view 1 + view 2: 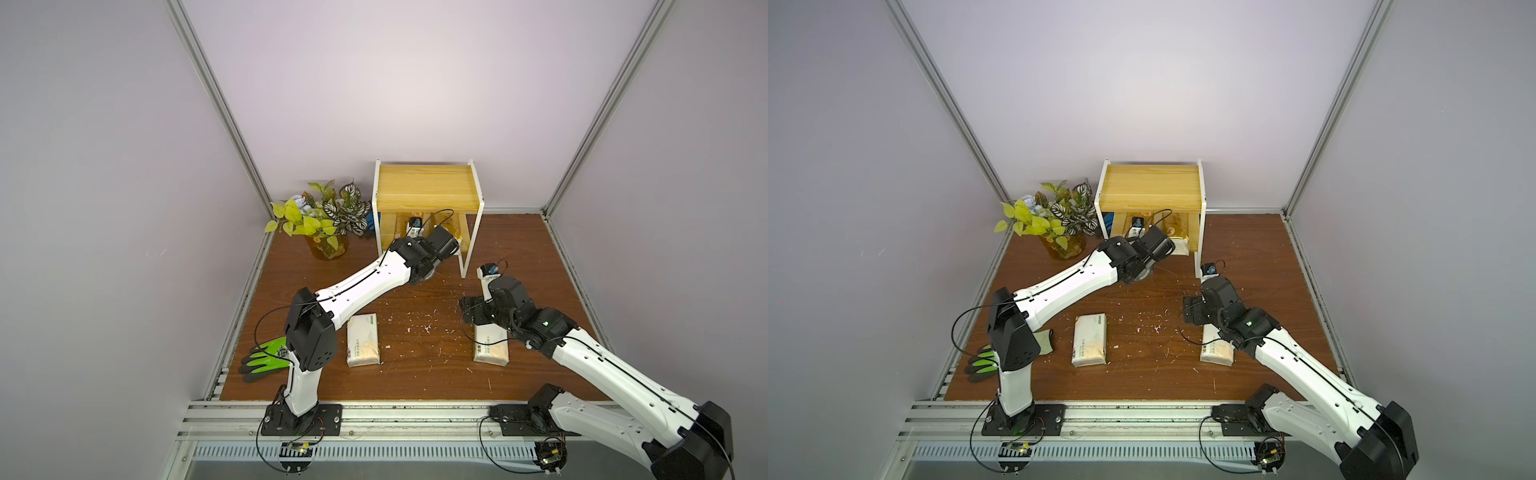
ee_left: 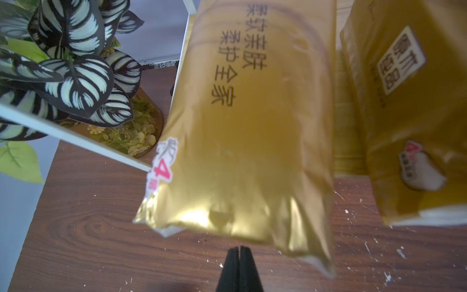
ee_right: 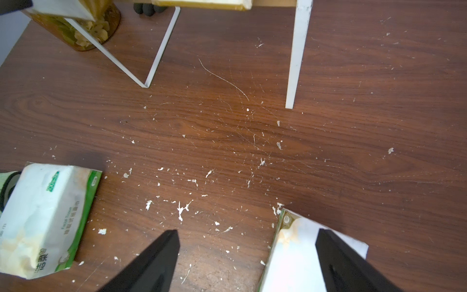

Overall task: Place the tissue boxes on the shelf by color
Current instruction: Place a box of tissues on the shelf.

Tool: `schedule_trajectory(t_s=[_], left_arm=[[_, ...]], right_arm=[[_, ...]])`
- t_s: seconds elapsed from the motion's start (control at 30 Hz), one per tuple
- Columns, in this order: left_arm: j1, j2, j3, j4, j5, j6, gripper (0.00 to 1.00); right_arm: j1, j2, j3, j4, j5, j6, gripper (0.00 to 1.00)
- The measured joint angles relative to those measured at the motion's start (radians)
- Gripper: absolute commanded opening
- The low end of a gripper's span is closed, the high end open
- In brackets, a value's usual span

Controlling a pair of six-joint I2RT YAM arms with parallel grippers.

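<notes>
The shelf (image 1: 428,187) stands at the back of the table, its top board bare. Two gold tissue boxes (image 2: 252,151) (image 2: 404,126) lie on its lower tier, their near ends sticking out over the front edge. My left gripper (image 2: 238,249) is shut and empty, with its tips right at the near end of the left gold pack. Two white tissue boxes (image 1: 363,340) (image 1: 490,345) lie flat on the table. My right gripper (image 3: 247,231) hangs open over the right white pack (image 3: 290,257). One finger is above that pack and the other is over bare wood.
A potted plant (image 1: 324,224) stands left of the shelf, and a green and black glove (image 1: 266,357) lies by the left arm's base. White crumbs are scattered over the brown table (image 1: 415,374). Grey walls close in on three sides.
</notes>
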Motion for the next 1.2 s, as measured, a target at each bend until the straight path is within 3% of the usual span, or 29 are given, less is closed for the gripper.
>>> schedule_trajectory(t_s=[0.3,0.33,0.47,0.57,0.77,0.9,1.2], left_arm=[[0.023,0.103,0.113,-0.002,0.002,0.056,0.01],[0.023,0.106,0.117,0.0,0.006,0.059,0.05],[0.021,0.103,0.116,0.0,0.017,0.064,0.57],[0.007,0.082,0.105,0.0,0.01,0.07,0.73],[-0.051,-0.041,0.011,0.008,-0.009,0.062,0.78],[-0.076,-0.131,-0.08,0.008,-0.011,0.047,0.94],[-0.074,-0.2,-0.216,0.007,-0.01,0.032,0.98]], right_arm=[[0.0,-0.004,0.0,-0.026,0.008,0.0,0.93],[0.0,-0.005,0.0,-0.029,0.009,0.0,0.94],[0.0,-0.014,0.0,-0.053,0.03,0.007,0.98],[0.0,-0.013,0.0,-0.101,0.064,0.032,0.99],[0.0,0.033,0.001,-0.242,0.132,0.142,0.99],[-0.006,0.062,0.001,-0.319,0.14,0.21,0.99],[-0.022,0.058,-0.065,-0.357,0.054,0.304,0.99]])
